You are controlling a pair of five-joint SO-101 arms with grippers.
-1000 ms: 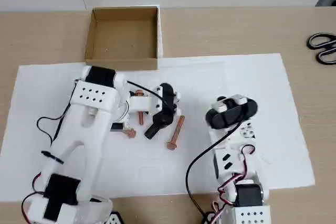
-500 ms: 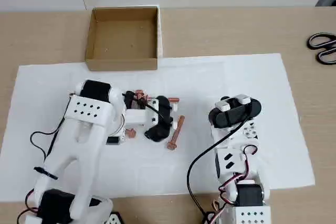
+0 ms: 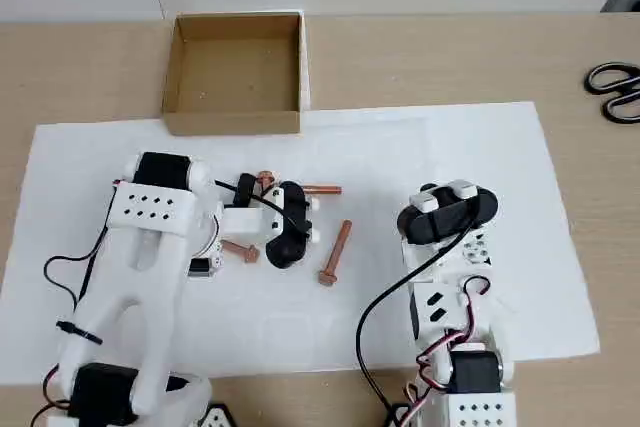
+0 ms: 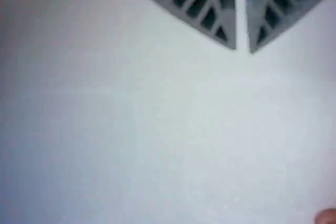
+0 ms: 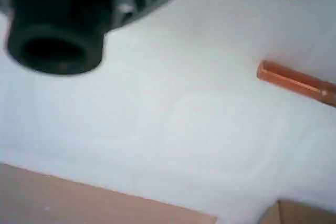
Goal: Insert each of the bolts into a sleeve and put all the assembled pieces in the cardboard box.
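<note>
White paper sheet (image 3: 450, 137), left tool (image 4: 241, 46) pressed together among copper bolts (image 3: 335, 252), right tool's (image 3: 445, 215) state unclear.

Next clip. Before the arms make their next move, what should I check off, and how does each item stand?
1. Left claw holds a bolt: not ok; jaws together, nothing between them.
2. A bolt lies free to pick: ok; the slanted bolt sits alone on the white paper.
3. Cardboard box open and unblocked: ok.
4. Assembled pieces in the box: not ok; none inside.
5. Black tube held securely: cannot tell.
</note>
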